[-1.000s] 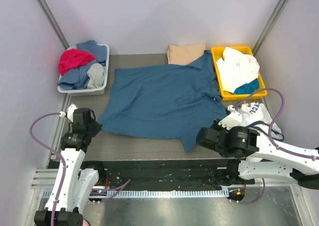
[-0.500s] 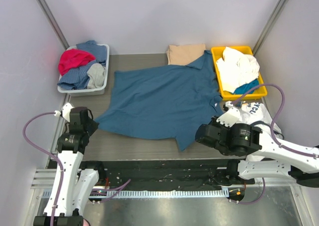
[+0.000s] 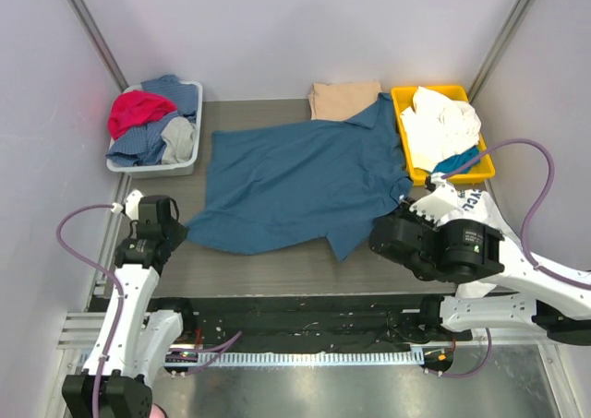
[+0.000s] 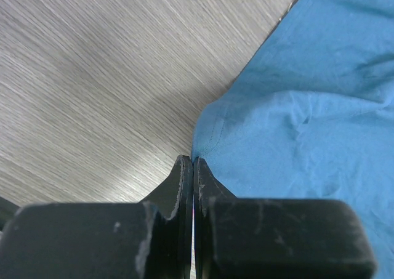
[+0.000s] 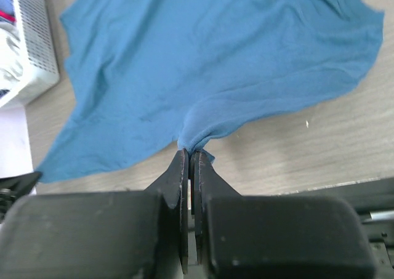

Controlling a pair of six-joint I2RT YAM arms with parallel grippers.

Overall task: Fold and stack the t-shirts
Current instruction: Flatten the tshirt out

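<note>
Top external view: the big dark teal-blue cloth shirt [image 3: 295, 183] lies spread out and wrinkly on the grey wooden surface [image 3: 268, 270]. Only the wrist views show the left fingers [image 4: 183, 183] and right fingers [image 5: 181, 174] pinched tight on its near edge.

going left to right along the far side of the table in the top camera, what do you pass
grey bin of loose clothes → folded tan t-shirt → yellow tray holding white cloth
</note>
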